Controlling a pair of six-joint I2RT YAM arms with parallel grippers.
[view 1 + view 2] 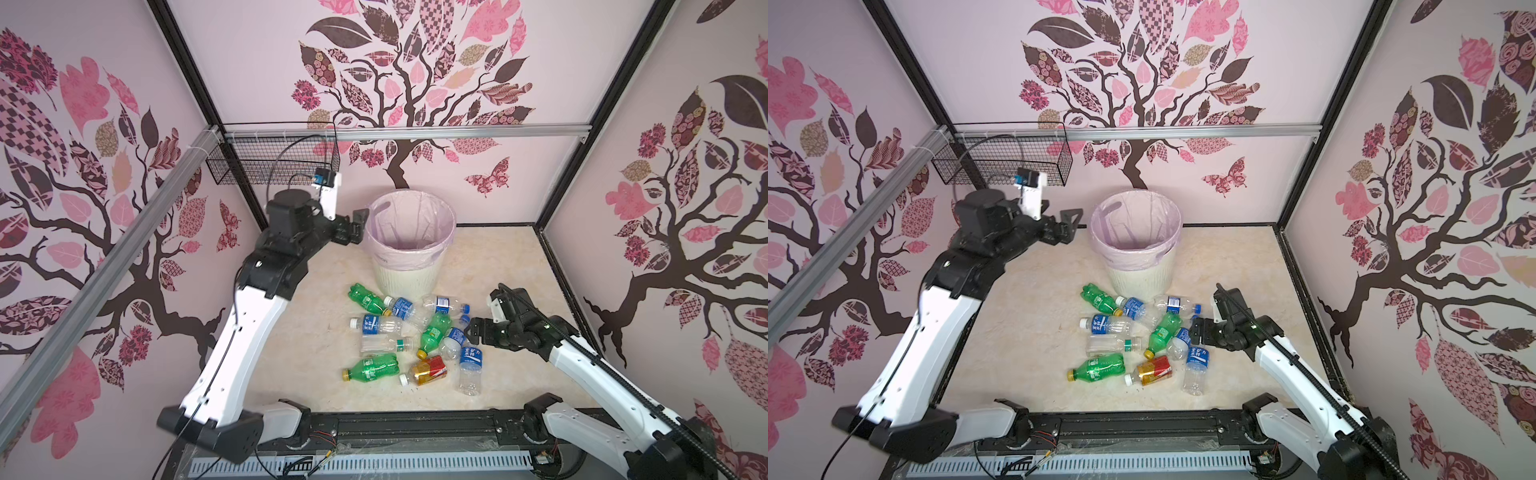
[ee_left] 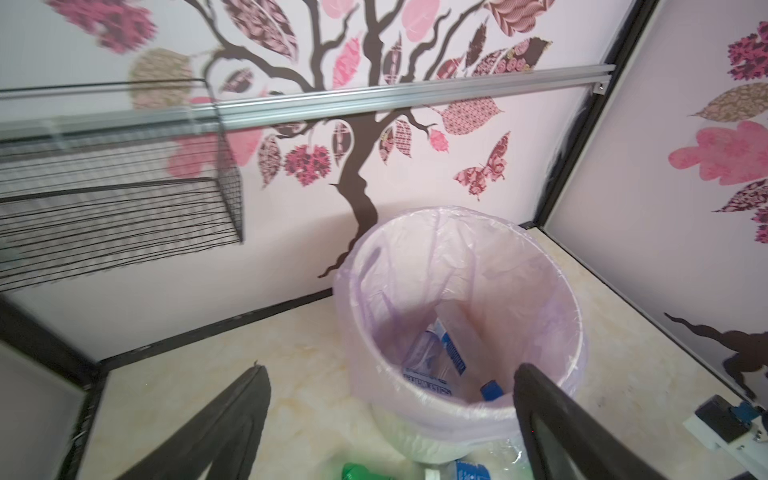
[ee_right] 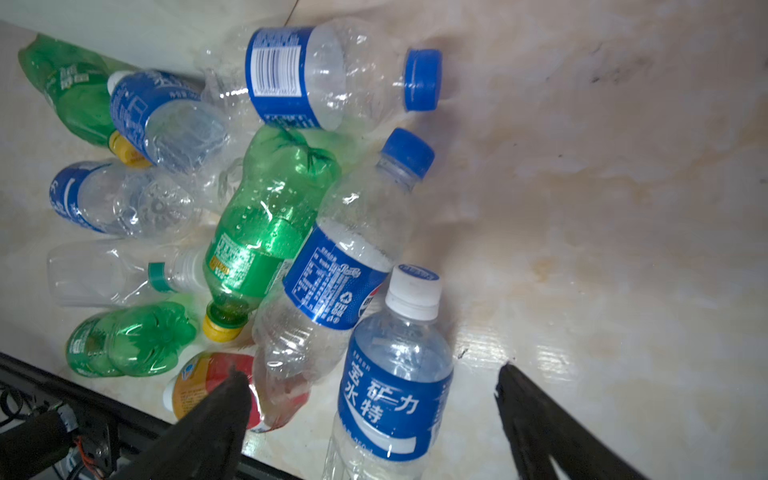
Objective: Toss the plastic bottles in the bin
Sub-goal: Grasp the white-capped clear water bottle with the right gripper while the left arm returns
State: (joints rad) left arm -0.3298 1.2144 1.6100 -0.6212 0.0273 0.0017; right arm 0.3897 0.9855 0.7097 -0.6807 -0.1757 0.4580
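The left jaws hang open and empty beside the rim of the bin (image 1: 405, 286), placed for dropping; the right jaws, open too, aim at the white-capped bottle (image 3: 395, 399) edging the plastic bottles (image 1: 434, 330) littering the bench (image 1: 316, 332) near the bin.

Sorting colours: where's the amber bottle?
In both top views, the amber bottle lies front-centre, right of a green bottle and left of a blue-labelled bottle.

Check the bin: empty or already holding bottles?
Not empty. The left wrist view shows a clear blue-labelled bottle and a blue cap at the bottom of the bin; how many, cannot tell.
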